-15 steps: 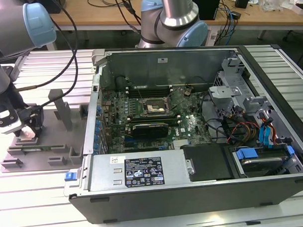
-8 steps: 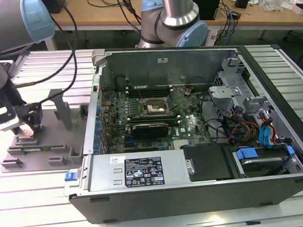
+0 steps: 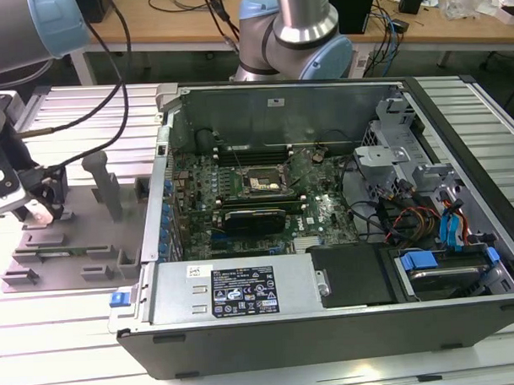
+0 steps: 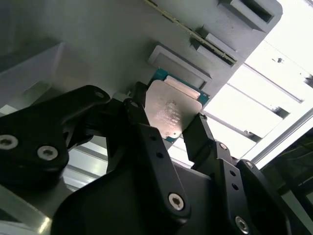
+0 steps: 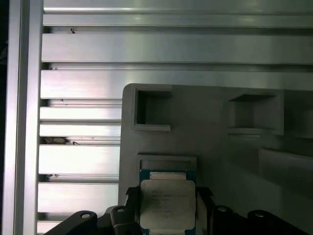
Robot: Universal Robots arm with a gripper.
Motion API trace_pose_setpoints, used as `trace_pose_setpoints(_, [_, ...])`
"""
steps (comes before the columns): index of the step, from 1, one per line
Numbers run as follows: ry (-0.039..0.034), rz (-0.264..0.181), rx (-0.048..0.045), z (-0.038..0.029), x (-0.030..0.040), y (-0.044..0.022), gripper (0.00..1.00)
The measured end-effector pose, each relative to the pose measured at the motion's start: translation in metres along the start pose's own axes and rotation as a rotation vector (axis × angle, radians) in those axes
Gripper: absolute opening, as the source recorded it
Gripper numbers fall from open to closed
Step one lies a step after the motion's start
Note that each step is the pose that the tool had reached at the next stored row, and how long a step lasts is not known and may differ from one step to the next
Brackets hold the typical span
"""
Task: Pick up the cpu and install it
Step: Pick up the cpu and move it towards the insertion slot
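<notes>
Gripper (image 3: pixel 39 203): at the exterior view's far left, above the grey fixture plate (image 3: pixel 81 241); its black fingers (image 4: pixel 142 127) are clamped on two opposite edges of the cpu.
Cpu (image 4: pixel 171 110) (image 5: pixel 167 203): between the fingertips in both wrist views, silver top facing the cameras (green rim showing), just beside a rectangular pocket (image 5: pixel 167 162); whether it touches the plate cannot be told.
Socket (image 3: pixel 263 184): mid-motherboard inside the open computer case (image 3: pixel 329 325), well apart from the gripper.
</notes>
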State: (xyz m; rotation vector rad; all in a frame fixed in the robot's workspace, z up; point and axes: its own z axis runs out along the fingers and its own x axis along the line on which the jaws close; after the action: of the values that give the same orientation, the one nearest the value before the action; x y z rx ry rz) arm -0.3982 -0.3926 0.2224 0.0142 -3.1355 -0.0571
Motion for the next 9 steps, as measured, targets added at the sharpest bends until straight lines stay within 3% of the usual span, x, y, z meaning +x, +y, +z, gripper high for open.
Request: trace_pose_setpoints(9, [0.0, 0.0, 0.0, -0.003, -0.0001, 0.0001, 0.55])
